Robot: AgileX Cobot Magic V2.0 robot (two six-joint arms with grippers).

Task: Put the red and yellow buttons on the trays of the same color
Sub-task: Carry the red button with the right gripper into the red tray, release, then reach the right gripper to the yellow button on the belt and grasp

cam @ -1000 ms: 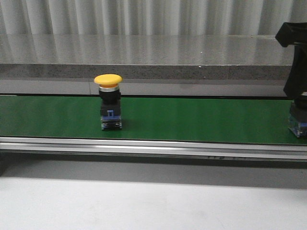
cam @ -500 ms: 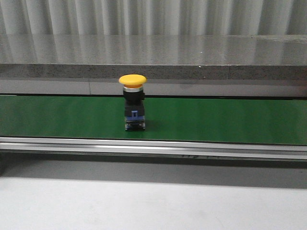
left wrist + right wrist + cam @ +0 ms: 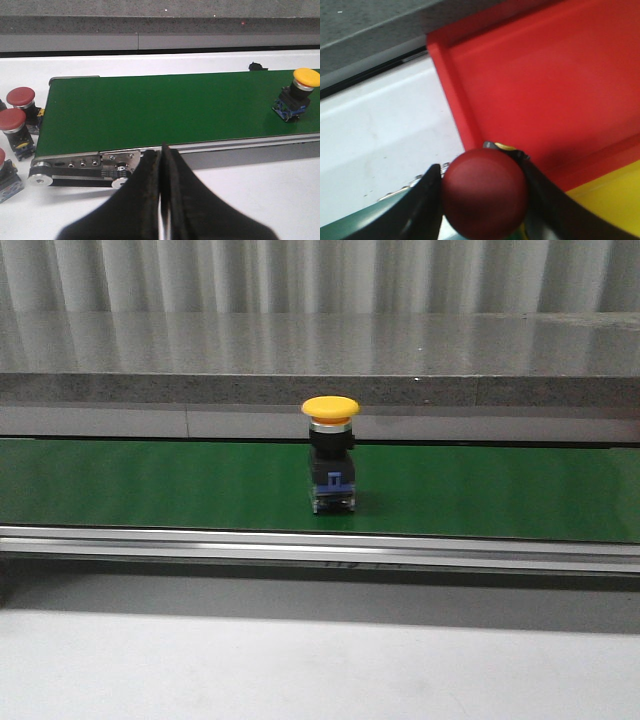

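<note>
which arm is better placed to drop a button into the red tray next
Right: its fingers grip the red button beside the red tray. The left gripper is shut, empty, by the belt.

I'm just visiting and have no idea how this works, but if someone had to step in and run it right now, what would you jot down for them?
Left hand: shut, holding nothing, waiting beside the near end of the green belt.
Right hand: shut on a red button, held by the edge of the red tray; the yellow tray lies next to it.
A yellow button stands upright on the belt.
Three more red buttons wait on the table off the belt's end.
Done: nothing visibly placed in either tray.
Left: set down the held red button, then sort the rest.
</note>
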